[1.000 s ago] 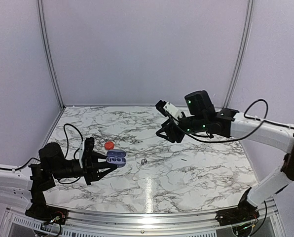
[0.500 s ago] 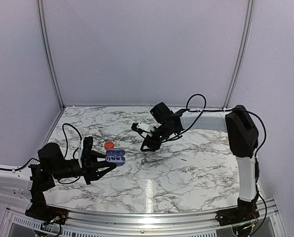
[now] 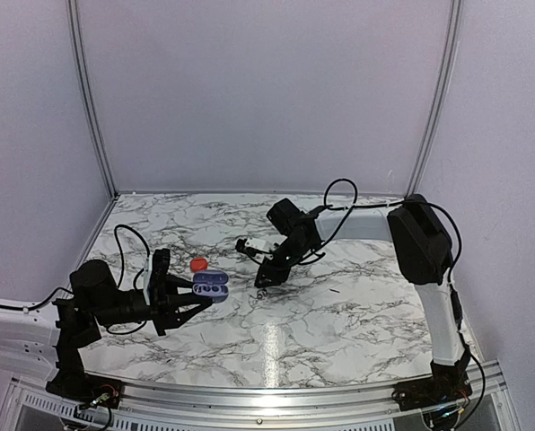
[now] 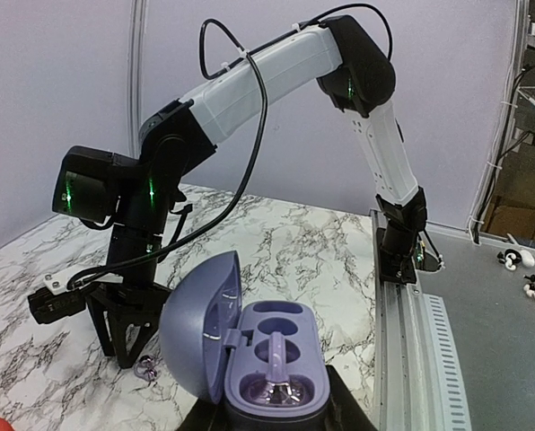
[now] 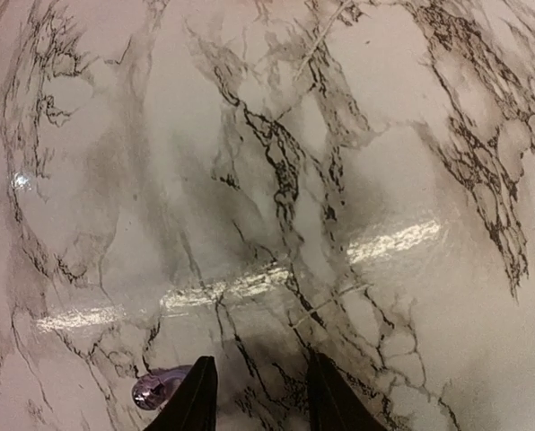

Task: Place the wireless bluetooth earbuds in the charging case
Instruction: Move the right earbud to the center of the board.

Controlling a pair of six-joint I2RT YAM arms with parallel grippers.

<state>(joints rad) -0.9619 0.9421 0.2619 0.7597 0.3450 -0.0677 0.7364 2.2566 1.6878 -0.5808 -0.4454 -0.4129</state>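
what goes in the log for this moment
left jaws: shut on open case | right jaws: open, low over table | loose bud: just outside them

Top external: high and behind both arm bases, facing the back wall (image 3: 267,90); distant, it takes in the whole marble table (image 3: 339,305), the left arm (image 3: 97,298) and the right arm (image 3: 440,314).
Left wrist: low, just behind the open charging case (image 4: 267,359), looking level across the marble table; the right gripper (image 4: 128,355) stands at middle range.
Right wrist: looks steeply down on the marble table from very near; its own fingertips (image 5: 196,404) are at the bottom edge.
Shared, top external and left wrist: charging case, right arm, right gripper.
Shared, both wrists: the silvery earbud (image 4: 145,367) beside the right gripper.
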